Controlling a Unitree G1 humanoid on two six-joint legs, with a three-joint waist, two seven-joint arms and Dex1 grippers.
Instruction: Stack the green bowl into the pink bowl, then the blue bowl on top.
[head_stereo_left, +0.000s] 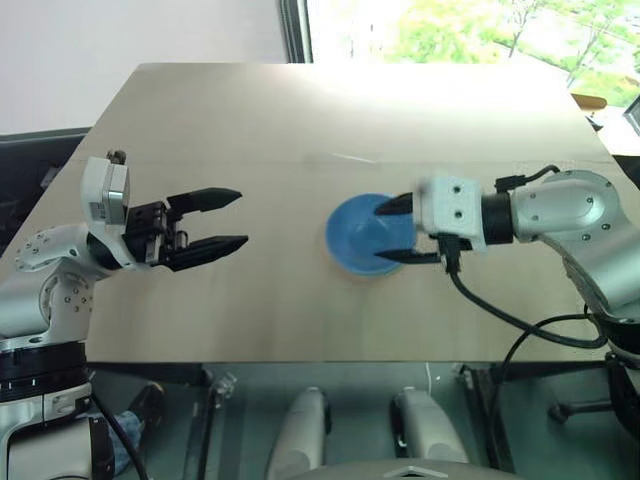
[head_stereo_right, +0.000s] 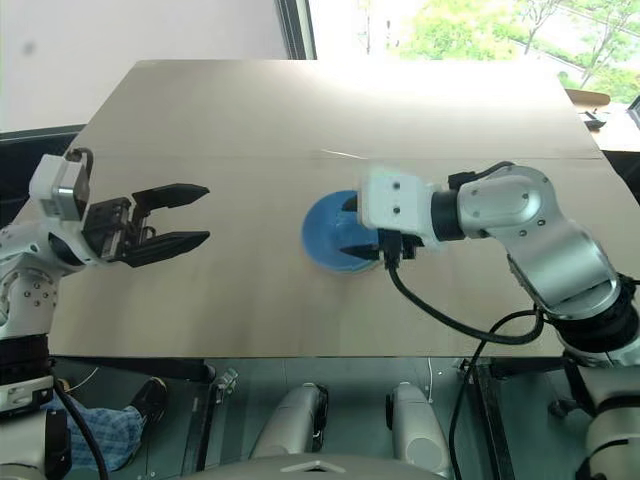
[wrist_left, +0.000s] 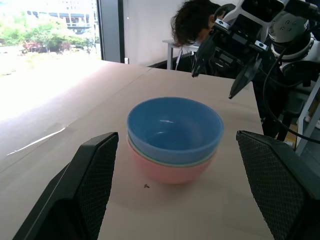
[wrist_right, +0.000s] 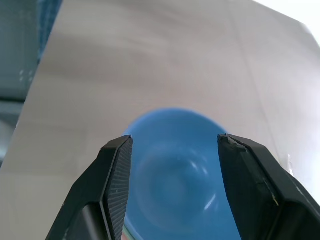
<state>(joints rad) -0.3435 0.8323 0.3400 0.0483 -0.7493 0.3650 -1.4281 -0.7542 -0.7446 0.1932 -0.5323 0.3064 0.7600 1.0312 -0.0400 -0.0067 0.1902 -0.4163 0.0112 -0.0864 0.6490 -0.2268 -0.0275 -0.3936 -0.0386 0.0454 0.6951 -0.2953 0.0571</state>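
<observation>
From the head views, a tan table (head_stereo_left: 250, 130) carries a stack of bowls near its middle, a bit closer to the near edge. The blue bowl (head_stereo_left: 360, 235) sits on top. The right gripper (head_stereo_left: 400, 232) hangs over the right side of that bowl, both fingers well above the rim, and the fingers are apart and hold nothing. The left gripper (head_stereo_left: 225, 220) floats over the left part of the table, well apart from the bowls. It points at them, with its fingers spread wide and nothing in them.

In the left wrist view, all three bowls show. The blue bowl sits inside the green bowl (wrist_left: 195, 162), which peeks out as a thin band. Both sit inside the pink bowl (wrist_left: 167, 170), which rests on the table. The right gripper hangs above and behind the stack, not touching it.

In the right wrist view, the blue bowl shows between the two black fingers (wrist_right: 117, 175), which are spread apart. The fingers do not press on it.
</observation>
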